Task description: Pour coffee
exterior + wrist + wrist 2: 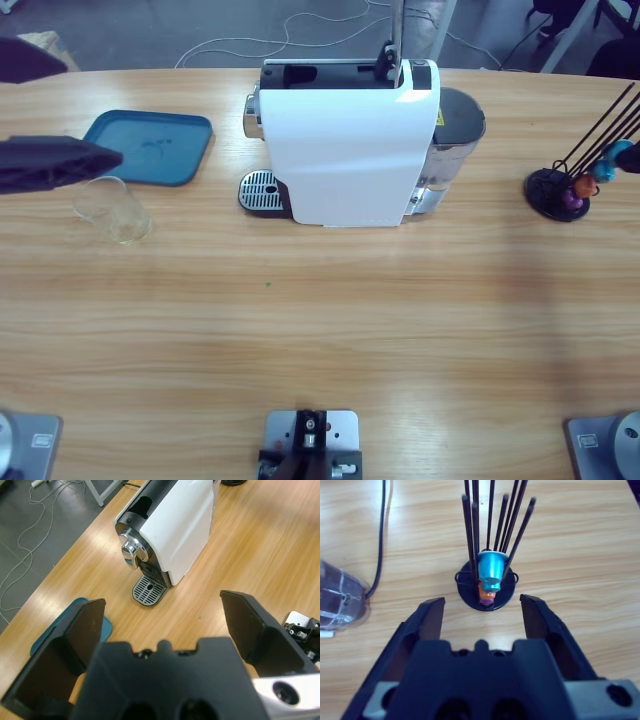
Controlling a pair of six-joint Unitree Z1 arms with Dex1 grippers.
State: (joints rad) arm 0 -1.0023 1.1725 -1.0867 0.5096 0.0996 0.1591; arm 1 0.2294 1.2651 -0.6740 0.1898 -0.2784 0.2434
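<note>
The white coffee machine [345, 140] stands at the back middle of the table, its spout [134, 551] over the grey drip grate [262, 190]. A clear glass [112, 210] stands left of it, off the grate, and no dark coffee shows in it or anywhere else. My left gripper [60, 163] hovers at the left edge, just above the glass. In the left wrist view my left gripper [162, 602] is open wide and holds nothing, facing the machine [175, 525]; the glass is hidden there. My right gripper [482, 602] is open above the capsule rack [487, 587].
A blue tray [150, 147] lies at the back left, beside the glass. The black wire capsule rack [565, 190] at the right holds a blue capsule [492, 569] with an orange and a purple one below it. The machine's clear water tank [455, 135] sits on its right side.
</note>
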